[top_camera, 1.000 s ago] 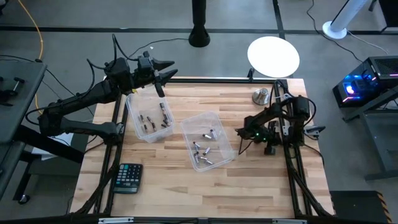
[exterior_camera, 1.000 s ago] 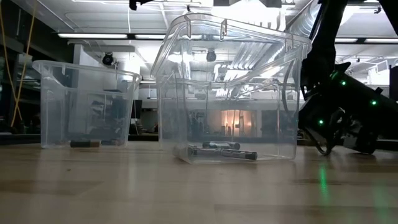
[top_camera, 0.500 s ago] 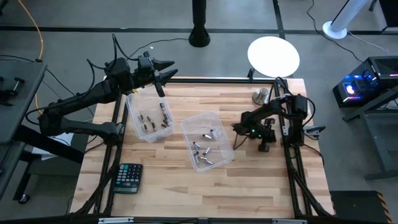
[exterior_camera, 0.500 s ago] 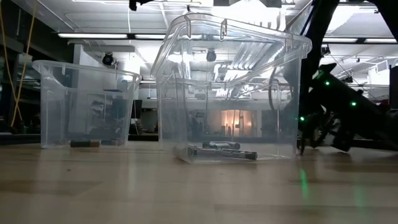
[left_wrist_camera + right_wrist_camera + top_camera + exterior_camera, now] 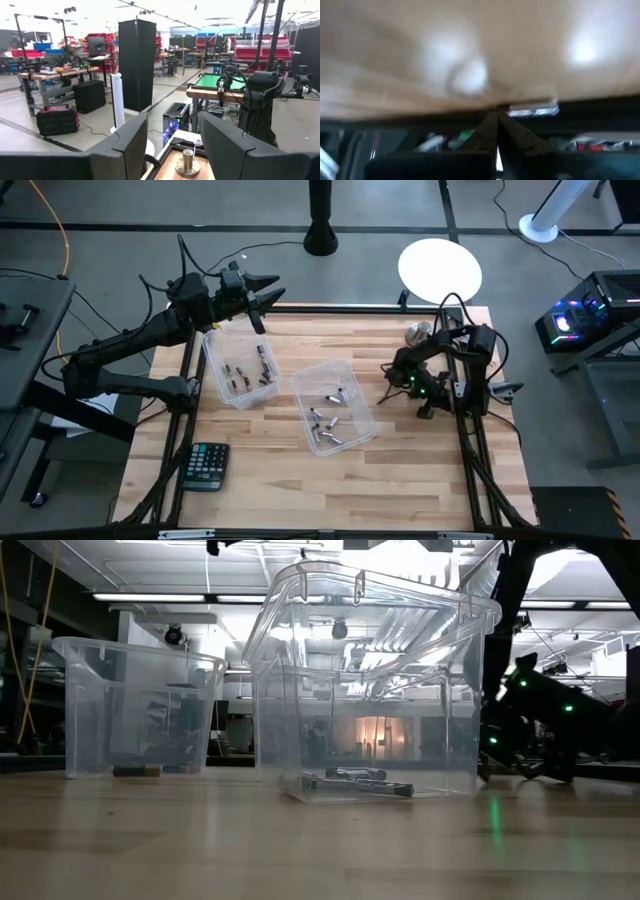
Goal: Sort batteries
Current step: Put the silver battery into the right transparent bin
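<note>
Two clear plastic bins stand on the wooden table. The left bin [image 5: 240,368] holds several dark batteries [image 5: 138,770]. The middle bin [image 5: 335,407] holds several silvery batteries [image 5: 360,783]. My left gripper [image 5: 262,292] is open and empty in the air above the table's far edge, past the left bin. My right gripper [image 5: 388,385] is low over the table to the right of the middle bin, and its fingers meet at their tips [image 5: 497,119]. A small blurred silvery patch [image 5: 532,110] shows beside the tips. I cannot tell what it is or whether the fingers touch it.
A black calculator [image 5: 207,465] lies near the table's front left corner. A round silver knob-like object [image 5: 419,334] stands at the far right and also shows in the left wrist view [image 5: 188,162]. Bare wood lies along the near edge.
My right gripper has barely moved. The left arm, the bins and the batteries have stayed where they were.
</note>
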You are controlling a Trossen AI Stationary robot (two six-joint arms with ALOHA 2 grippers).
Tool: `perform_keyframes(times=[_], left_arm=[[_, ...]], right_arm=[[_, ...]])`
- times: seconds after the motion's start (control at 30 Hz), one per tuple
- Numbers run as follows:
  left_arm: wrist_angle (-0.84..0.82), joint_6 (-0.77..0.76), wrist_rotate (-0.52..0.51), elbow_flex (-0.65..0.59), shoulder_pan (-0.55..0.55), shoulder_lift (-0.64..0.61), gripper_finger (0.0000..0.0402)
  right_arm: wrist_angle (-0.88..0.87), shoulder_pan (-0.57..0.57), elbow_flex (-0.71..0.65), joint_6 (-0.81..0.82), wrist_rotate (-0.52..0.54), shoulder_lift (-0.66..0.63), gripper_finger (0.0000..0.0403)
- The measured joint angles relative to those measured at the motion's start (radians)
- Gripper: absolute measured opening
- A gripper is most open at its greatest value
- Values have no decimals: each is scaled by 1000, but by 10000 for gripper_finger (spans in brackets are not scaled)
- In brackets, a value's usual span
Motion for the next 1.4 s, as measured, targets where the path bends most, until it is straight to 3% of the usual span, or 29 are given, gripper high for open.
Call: perform_keyframes(times=[0.1, 0.4, 0.53, 0.87, 1.2, 1.4], left_arm=[[14, 18, -12, 0, 0, 0, 168], [28, 34, -62, 0, 1, 0, 168], [27, 34, -62, 0, 1, 0, 168], [28, 35, -62, 0, 1, 0, 168], [24, 35, -62, 0, 1, 0, 168], [24, 35, -61, 0, 1, 0, 168]], right_arm=[[0, -17, 35, 28, 68, 0, 0], [-24, -166, -9, 58, 83, 0, 0], [-10, -209, -39, 77, 35, -3, 0], [25, -292, -74, 206, 92, -5, 0], [45, -228, -72, 126, 33, -9, 0], [71, -120, 37, 55, -27, -65, 0]])
